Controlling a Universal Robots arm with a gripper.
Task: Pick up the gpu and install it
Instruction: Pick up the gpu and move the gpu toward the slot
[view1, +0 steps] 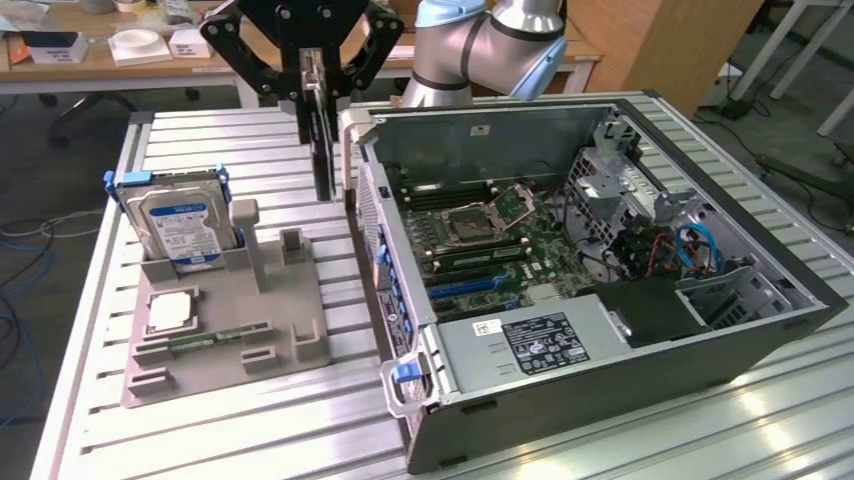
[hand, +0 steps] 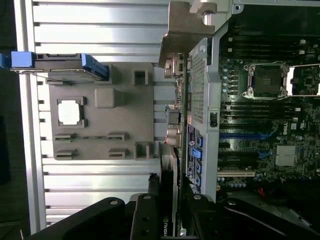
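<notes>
My gripper (view1: 316, 92) is shut on the gpu (view1: 323, 150), which hangs edge-on and upright above the table. It sits between the grey parts holder (view1: 267, 300) and the open computer case (view1: 601, 280), close to the case's rear wall. In the wrist view the gpu (hand: 172, 125) runs away from my gripper (hand: 171, 220), with its silver end bracket (hand: 182, 35) at the far end, just outside the case wall. The motherboard (view1: 487, 240) with its blue slots (hand: 240, 136) lies inside the case.
The grey holder carries a blue-labelled hard drive (view1: 180, 225), a processor chip (view1: 174, 313) and a narrow RAM stick (view1: 207, 340). The case's power supply (view1: 527, 345) and drive cage with cables (view1: 694, 250) stand inside. A cluttered desk (view1: 120, 45) stands behind the table.
</notes>
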